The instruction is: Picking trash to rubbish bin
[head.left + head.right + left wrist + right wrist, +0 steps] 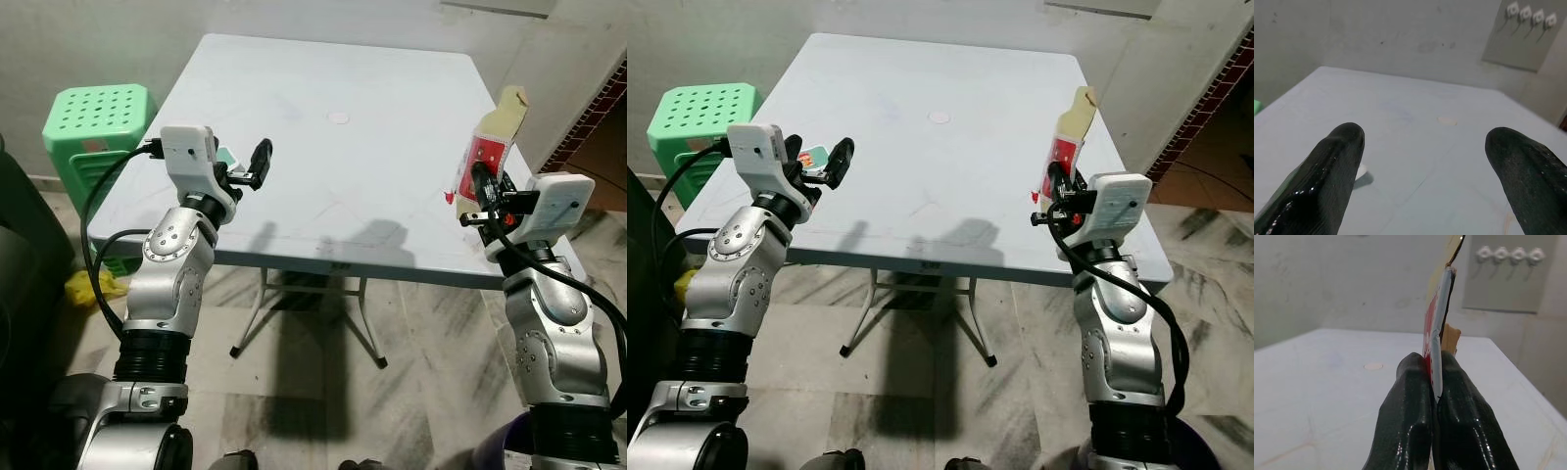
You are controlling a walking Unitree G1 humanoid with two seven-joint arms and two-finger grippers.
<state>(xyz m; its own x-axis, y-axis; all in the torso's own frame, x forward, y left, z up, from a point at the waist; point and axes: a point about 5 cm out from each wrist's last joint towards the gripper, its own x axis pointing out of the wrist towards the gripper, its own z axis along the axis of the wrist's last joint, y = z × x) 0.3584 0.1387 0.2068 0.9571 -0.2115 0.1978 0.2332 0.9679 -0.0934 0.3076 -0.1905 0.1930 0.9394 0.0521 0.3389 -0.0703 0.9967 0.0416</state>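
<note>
Flat red-and-white paper wrapper with a tan torn top (487, 147): crumpled, thin, standing upright, clamped edge-on between the right gripper (1434, 382) fingers, raised above the pale grey square surface (333, 186) near its edge. Left gripper (1425, 147) fingers spread apart, nothing between them, above the same surface's opposite edge.

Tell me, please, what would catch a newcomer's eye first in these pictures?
Most striking is the red and tan wrapper, pinched upright in the right gripper above the pale table's right edge. Next, the left gripper hovers open over the table's left edge, with a green stool beyond it.
</note>
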